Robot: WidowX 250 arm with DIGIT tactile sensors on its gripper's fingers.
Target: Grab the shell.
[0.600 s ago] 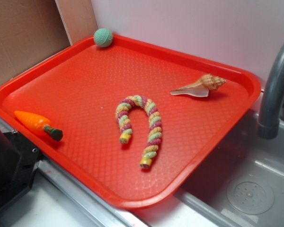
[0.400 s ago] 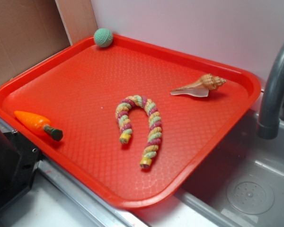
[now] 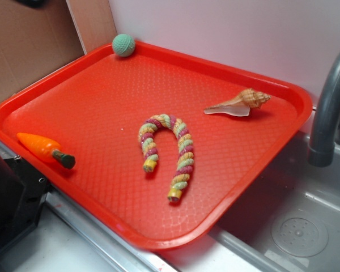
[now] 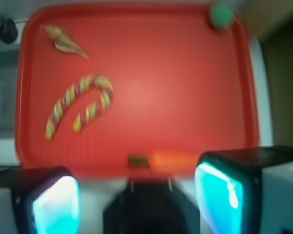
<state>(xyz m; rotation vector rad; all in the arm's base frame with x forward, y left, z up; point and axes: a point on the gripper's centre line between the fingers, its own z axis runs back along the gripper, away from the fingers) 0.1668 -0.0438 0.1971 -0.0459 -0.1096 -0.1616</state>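
On the red tray (image 3: 96, 96), the shell (image 3: 241, 102) lies at two o'clock from the rope cane (image 3: 169, 153).

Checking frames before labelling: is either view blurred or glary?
Exterior: sharp, even light; the tan spiral shell casts a soft shadow on the red plastic tray. Wrist: blurred throughout, shell smeared; open gripper pads glow cyan.

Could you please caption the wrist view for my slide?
Open gripper high above the red tray; the shell lies untouched at far left.
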